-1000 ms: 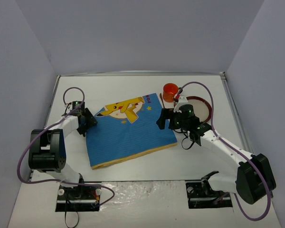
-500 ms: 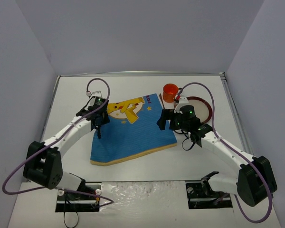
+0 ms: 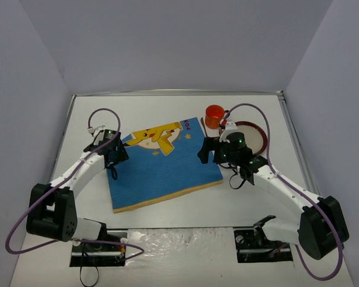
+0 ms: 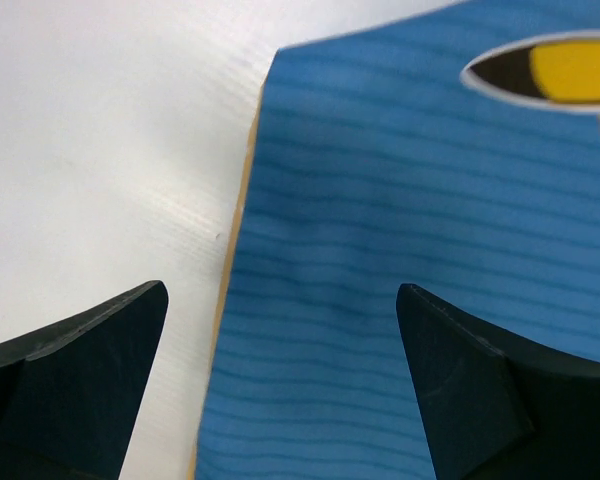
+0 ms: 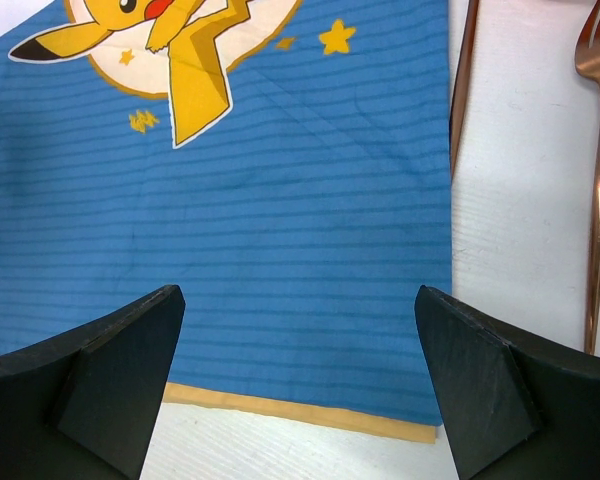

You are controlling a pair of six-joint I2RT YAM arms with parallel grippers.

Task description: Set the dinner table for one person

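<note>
Both the left pincer [image 4: 280,292] and right pincer [image 5: 298,292] gape empty over the placemat [image 3: 161,170], seemingly poised to square it on the tabletop [image 3: 161,107].

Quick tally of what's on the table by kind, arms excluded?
Placemat, blue: 1
Cup, orange: 1
Plate, white with a dark rim: 1
Fork, copper: 1
Thin copper utensil, type unclear: 1
Total: 5, all on the table
</note>
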